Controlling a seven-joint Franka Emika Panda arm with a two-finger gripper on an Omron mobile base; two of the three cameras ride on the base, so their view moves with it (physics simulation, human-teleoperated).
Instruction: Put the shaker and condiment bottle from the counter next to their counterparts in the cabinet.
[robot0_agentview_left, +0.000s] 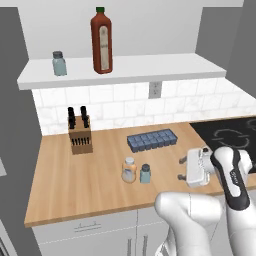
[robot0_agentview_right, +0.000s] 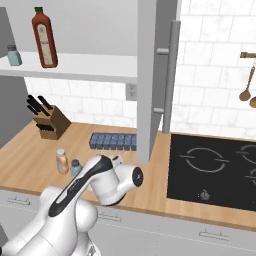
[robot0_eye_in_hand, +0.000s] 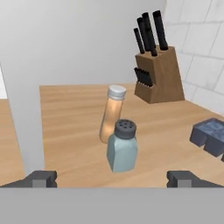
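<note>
The pale teal shaker (robot0_agentview_left: 145, 173) with a dark cap stands on the wooden counter, right beside the orange-tan condiment bottle (robot0_agentview_left: 129, 170). My gripper (robot0_agentview_left: 181, 169) is open, level with the shaker and a short way to its right. In the hand view the shaker (robot0_eye_in_hand: 122, 148) stands straight ahead with the condiment bottle (robot0_eye_in_hand: 112, 114) behind it, and the gripper (robot0_eye_in_hand: 113, 178) holds nothing, with its fingertips (robot0_eye_in_hand: 41, 178) spread wide. On the cabinet (robot0_agentview_left: 165, 67) shelf above stand the counterparts: a matching shaker (robot0_agentview_left: 59, 63) and a tall red bottle (robot0_agentview_left: 101, 40).
A wooden knife block (robot0_agentview_left: 80, 132) stands at the back left of the counter. A blue-grey compartment tray (robot0_agentview_left: 151, 140) lies behind the two bottles. A black cooktop (robot0_agentview_left: 230, 135) lies to the right. An open cabinet door (robot0_agentview_right: 155, 75) hangs over the counter near the cooktop.
</note>
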